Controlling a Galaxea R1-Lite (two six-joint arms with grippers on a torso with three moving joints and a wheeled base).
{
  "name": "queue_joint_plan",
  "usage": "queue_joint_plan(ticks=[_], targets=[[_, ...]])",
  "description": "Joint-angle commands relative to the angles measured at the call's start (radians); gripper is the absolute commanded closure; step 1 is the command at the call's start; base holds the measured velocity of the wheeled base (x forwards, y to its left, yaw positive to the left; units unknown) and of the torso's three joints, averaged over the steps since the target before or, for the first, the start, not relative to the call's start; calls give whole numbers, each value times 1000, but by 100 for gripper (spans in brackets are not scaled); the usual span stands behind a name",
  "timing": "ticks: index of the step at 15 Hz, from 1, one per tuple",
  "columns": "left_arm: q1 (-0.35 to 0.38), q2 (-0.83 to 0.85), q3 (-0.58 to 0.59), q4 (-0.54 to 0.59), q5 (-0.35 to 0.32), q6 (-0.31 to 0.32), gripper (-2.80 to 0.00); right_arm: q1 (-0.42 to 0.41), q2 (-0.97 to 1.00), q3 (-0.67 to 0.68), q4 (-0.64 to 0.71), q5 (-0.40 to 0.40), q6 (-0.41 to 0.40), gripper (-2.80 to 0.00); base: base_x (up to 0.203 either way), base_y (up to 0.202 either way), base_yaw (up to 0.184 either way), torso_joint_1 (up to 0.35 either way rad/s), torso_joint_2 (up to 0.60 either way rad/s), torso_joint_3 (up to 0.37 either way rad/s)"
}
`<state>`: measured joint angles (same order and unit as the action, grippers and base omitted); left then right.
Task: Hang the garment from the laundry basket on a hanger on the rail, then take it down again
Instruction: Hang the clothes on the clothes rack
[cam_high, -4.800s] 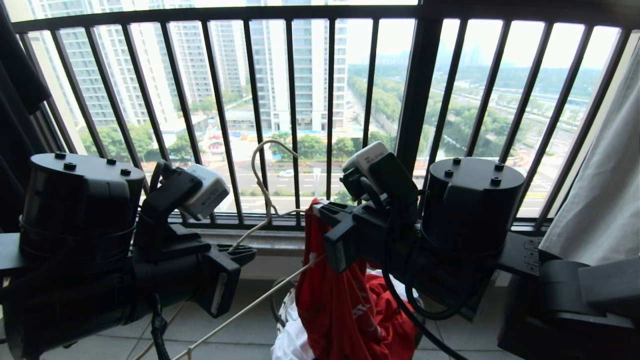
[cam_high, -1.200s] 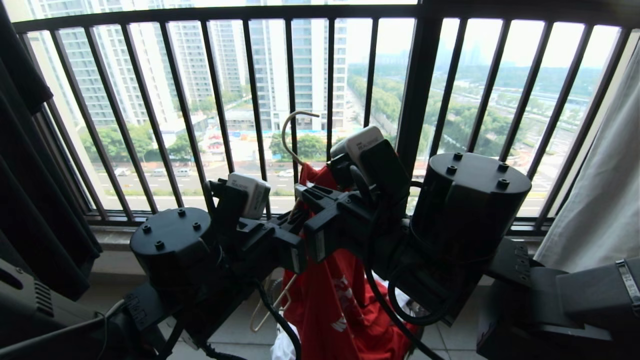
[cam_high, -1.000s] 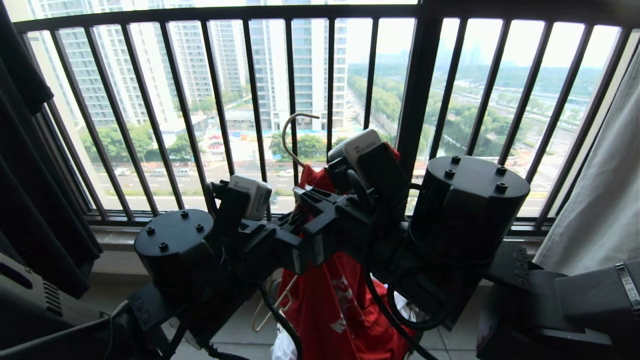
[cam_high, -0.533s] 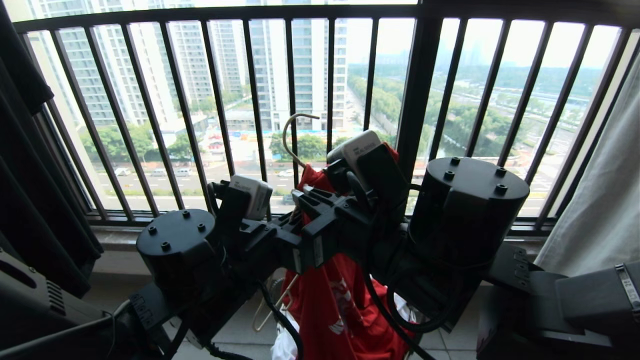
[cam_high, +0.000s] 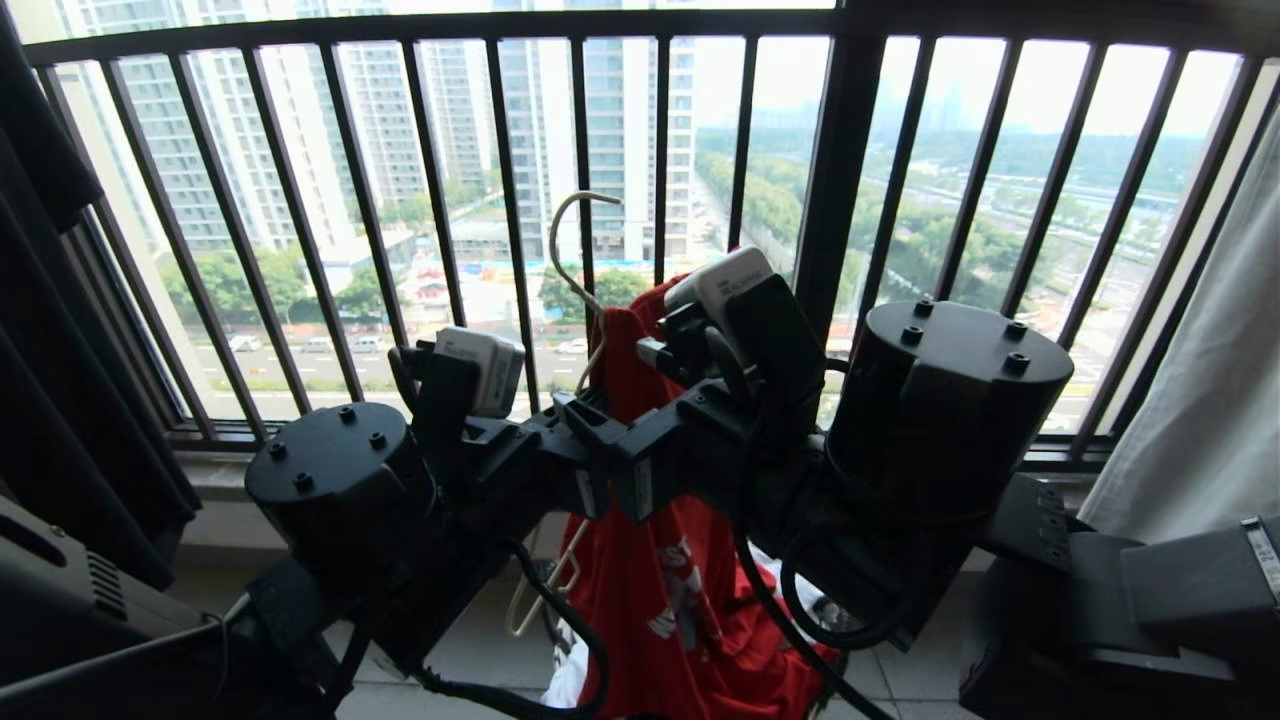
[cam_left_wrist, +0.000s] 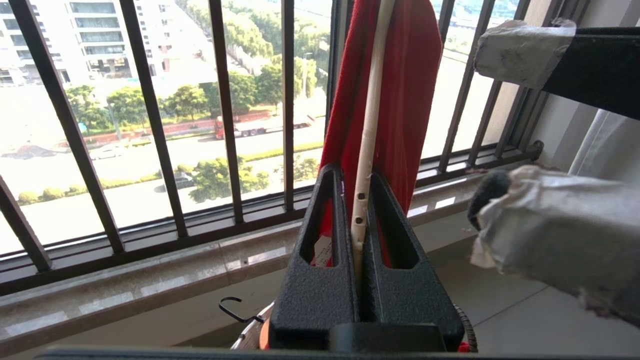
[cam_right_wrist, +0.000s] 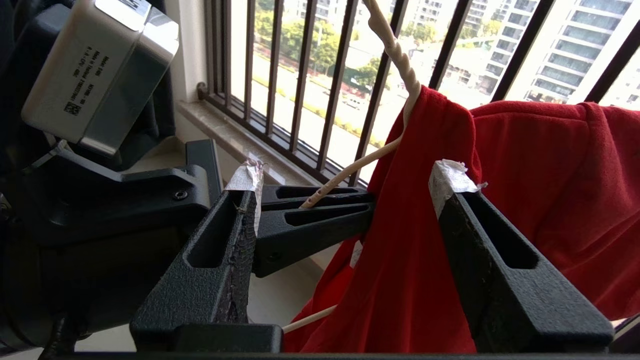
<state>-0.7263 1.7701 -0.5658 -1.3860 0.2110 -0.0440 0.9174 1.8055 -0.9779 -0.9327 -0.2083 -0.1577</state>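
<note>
We see our two arms meet in front of the black window bars (cam_high: 510, 180). Our left gripper (cam_left_wrist: 359, 210) has its two black fingers (cam_left_wrist: 320, 280) pressed tight together on the thin white arm of the hanger (cam_left_wrist: 367, 125). The hanger wire runs up from between those fingers, and the red shirt (cam_left_wrist: 400, 90) hangs over it. Our right gripper (cam_right_wrist: 345, 185) has its fingers (cam_right_wrist: 480, 240) spread wide apart. They hold nothing. The red shirt (cam_right_wrist: 525, 200) hangs in the gap between them, and it lies against the inside of one finger. The other finger, with torn tape on its tip, sits close to the left gripper (cam_right_wrist: 320, 220), and we cannot tell if they touch. In the head view the curved hook of the hanger (cam_high: 572, 250) sticks up in front of the bars, and it hangs on nothing. The red shirt (cam_high: 680, 600) drops down from the hanger toward the floor. We see white letters on it. A white cloth (cam_high: 572, 680) peeks out beside its bottom edge.
</note>
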Motion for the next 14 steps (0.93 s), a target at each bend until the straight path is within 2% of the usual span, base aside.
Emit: queue_joint_plan(ticks=[1,2,4,6,9,12,14], targets=[[26,-20,-6,-5,-3,0,0,-39,-27,-10,1,0,-3,-280,0,0,0,0,0,0],[44,-35,-13,2,-7,0,0,-61,-42,-16,10,0,-3,-280,0,0,0,0,0,0],[79,-62,-19,25,-22,-1,0,-84,-76,-18,45,1,-11,0,0,0,0,0,0,0],[128,-114,-14,102,-118,-16,0,-110,-82,-23,74,3,-12,0,0,0,0,0,0,0],[177,-167,-5,199,-247,-87,0,-140,-74,-45,83,6,-11,0,0,0,0,0,0,0],[222,-195,28,214,-389,-153,0,-146,-75,-45,81,6,-11,0,0,0,0,0,0,0],[282,-210,56,214,-533,-196,0,-145,-80,-43,81,6,-11,0,0,0,0,0,0,0]])
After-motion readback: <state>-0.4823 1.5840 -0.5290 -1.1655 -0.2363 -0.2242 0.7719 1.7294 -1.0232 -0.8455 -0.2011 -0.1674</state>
